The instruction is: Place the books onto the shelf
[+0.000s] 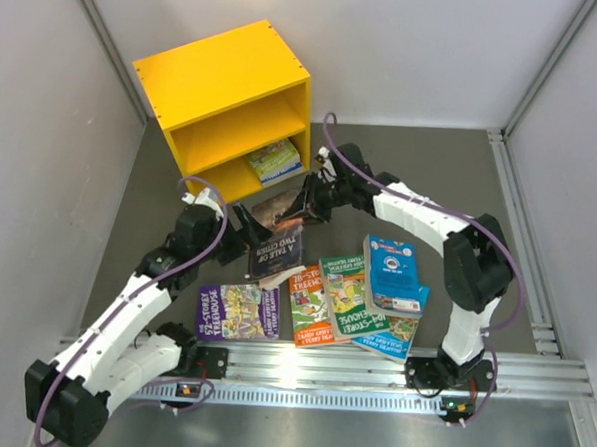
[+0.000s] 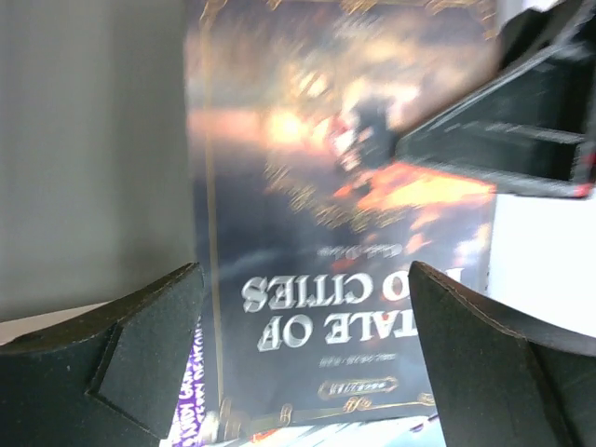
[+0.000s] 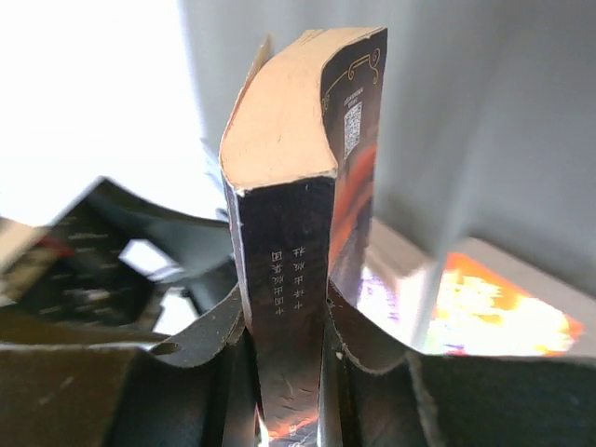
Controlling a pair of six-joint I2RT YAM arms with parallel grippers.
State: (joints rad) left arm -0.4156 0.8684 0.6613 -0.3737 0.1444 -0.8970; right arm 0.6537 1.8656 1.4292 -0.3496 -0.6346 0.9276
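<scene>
Carrying step, I judge: the right end effector [image 3: 284,326] is clamped on the dark book [image 3: 279,140] at its spine, just before the shelf [image 1: 226,80]; the left end effector [image 2: 307,363] stands apart beside it; next, the left closes on it and the right lets go.

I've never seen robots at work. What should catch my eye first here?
The bright yellow shelf stands out at the far left, with a few books in its lower compartment. In front of it a dark book is held up, the right fingers clamped on its spine and the left fingers open near it. A row of colourful books lies toward the near edge.
</scene>
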